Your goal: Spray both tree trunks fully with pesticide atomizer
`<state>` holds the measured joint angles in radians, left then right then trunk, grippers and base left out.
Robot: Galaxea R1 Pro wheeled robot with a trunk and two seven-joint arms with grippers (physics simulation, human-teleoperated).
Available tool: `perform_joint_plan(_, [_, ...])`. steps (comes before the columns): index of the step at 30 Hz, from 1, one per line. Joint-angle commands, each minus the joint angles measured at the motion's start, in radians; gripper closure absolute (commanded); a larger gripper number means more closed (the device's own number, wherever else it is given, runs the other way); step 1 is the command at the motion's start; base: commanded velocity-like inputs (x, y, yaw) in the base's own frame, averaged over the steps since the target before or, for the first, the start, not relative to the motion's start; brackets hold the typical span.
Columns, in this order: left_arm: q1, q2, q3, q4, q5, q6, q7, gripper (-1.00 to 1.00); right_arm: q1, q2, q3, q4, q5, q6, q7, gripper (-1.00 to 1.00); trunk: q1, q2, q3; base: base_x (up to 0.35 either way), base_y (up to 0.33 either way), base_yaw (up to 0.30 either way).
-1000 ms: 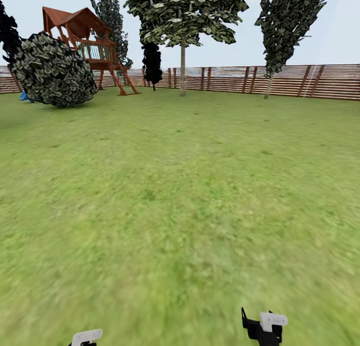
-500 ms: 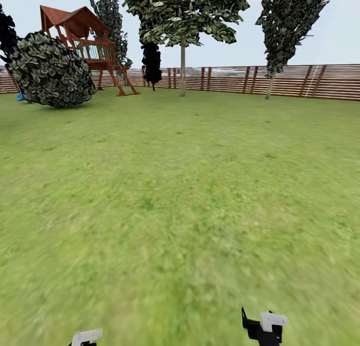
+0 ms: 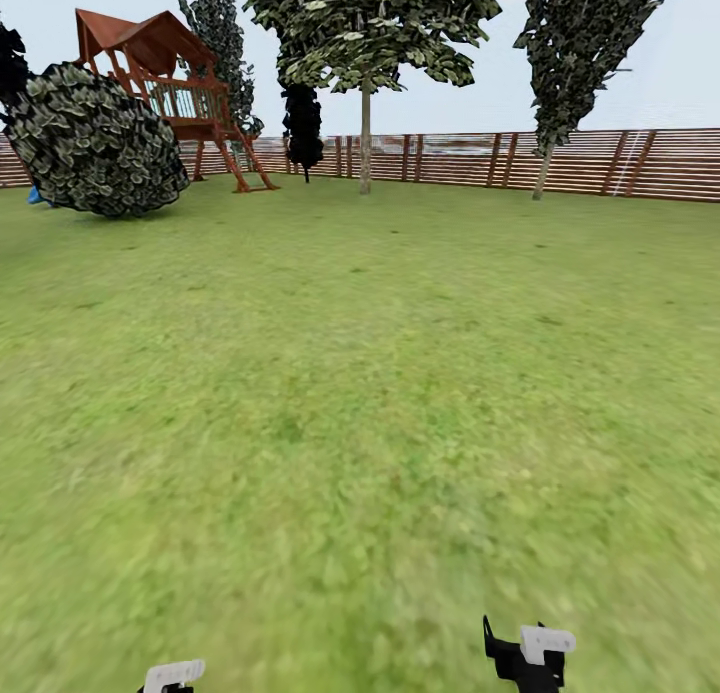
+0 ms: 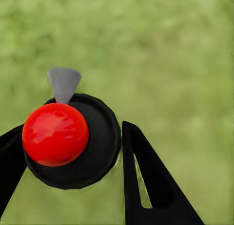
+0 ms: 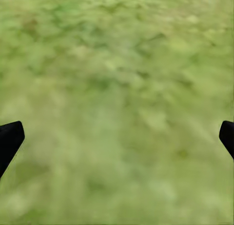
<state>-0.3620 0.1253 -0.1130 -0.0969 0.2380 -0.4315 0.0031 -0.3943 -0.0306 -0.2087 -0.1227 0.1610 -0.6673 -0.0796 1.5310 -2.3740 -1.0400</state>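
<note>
Left end effector (image 4: pixel 73 181) grips the pesticide atomizer (image 4: pixel 68 140) (red ball on top) between its fingers; right end effector (image 5: pixel 117 137) gapes wide.

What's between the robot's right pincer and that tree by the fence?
Just bare grass. In the head view nothing stands between the right pincer and the tree.

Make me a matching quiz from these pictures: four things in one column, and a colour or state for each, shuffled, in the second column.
Column one:
1. pesticide atomizer
2. right gripper
3. play tower
4. fence

Column two:
A. open, over grass
B. red ball on a round black body
C. brown horizontal slats
D. reddish-brown, with a peaked roof

Pairs: 1-B, 2-A, 3-D, 4-C
</note>
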Motion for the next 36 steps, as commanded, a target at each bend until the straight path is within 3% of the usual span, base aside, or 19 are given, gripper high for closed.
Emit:
perform_joint_plan(1, [0.000,0.000,0.000,-0.001,0.000,0.000,0.000,1.00,0.000,0.000,0.000,0.000,0.000,0.000,0.000,-1.00,0.000,0.000,0.000,0.338,0.000,0.000])
perform_joint_plan(36, [0.000,0.001,0.001,-0.001,0.001,-0.002,0.000,1.00,0.000,0.000,0.000,0.000,0.000,0.000,0.000,-1.00,0.000,0.000,0.000,0.338,0.000,0.000])
